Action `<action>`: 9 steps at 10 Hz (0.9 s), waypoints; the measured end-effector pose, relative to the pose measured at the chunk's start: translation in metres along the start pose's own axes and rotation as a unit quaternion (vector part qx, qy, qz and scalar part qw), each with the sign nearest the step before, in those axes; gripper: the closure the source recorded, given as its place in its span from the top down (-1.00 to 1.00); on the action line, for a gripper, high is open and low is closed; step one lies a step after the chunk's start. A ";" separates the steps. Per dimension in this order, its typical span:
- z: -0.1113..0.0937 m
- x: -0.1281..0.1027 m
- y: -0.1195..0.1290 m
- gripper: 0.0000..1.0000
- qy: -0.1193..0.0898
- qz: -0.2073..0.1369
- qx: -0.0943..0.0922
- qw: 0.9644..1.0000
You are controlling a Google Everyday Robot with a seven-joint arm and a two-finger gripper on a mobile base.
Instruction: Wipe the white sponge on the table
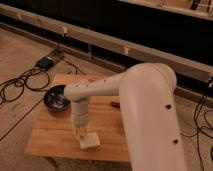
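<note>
**Pressure counts as robot hand (84,136) works white sponge (91,142) across bench (50,135)**

The hand points down at a slant near the front edge of the bench, its two fingers drawn together and clamped on the white sponge. The underside of the sponge lies against the wood. From this angle the fingertips look to reach almost to the boards themselves.

Done well, the stroke would call for light, steady downward force: enough to flatten the soft block a little, but not so much that the fingertips scrape the top. The wrist should stay steady so that the sponge slides flat and does not roll onto a corner. With the front edge close by, a pass back toward the middle of the bench looks safer than one running forward.

The sponge is a small cream-white rectangular block, matte and yielding in appearance. Under it the bench top is light-brown timber, with plank seams and grain running its length. A smooth surface like that should let the sponge glide.

The white arm (145,110) above is thick, rounded and glossy, and it hides the right side of the bench. Well apart at the far left corner sits a dark bowl (47,92), round with a faint sheen. Black cables (20,85) loop across the pale, speckled floor (20,45) beyond.
</note>
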 end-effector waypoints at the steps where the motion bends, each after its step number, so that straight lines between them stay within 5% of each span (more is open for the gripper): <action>1: 0.000 -0.004 -0.008 -1.00 -0.002 0.008 0.003 1.000; 9: -0.015 -0.079 -0.058 -1.00 -0.059 0.040 0.035 0.997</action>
